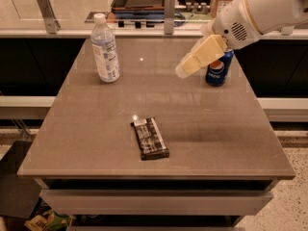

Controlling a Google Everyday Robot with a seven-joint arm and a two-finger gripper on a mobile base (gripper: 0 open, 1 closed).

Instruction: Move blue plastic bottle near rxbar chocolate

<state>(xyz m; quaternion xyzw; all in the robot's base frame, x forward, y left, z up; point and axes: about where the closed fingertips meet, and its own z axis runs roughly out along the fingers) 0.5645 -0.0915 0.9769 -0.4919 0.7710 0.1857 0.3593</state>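
The blue plastic bottle (105, 49), clear with a white cap and pale label, stands upright at the table's far left. The rxbar chocolate (149, 138), a dark flat bar with a white patch at its far end, lies near the table's front centre. My gripper (185, 70) hangs above the far right part of the table, well to the right of the bottle and above and behind the bar, pointing down-left. It holds nothing.
A blue Pepsi can (219, 69) stands at the far right, partly behind my arm (255, 11). The brown table (96, 129) has its front edge close to the bar. A counter with a metal rail (168, 6) runs behind the table.
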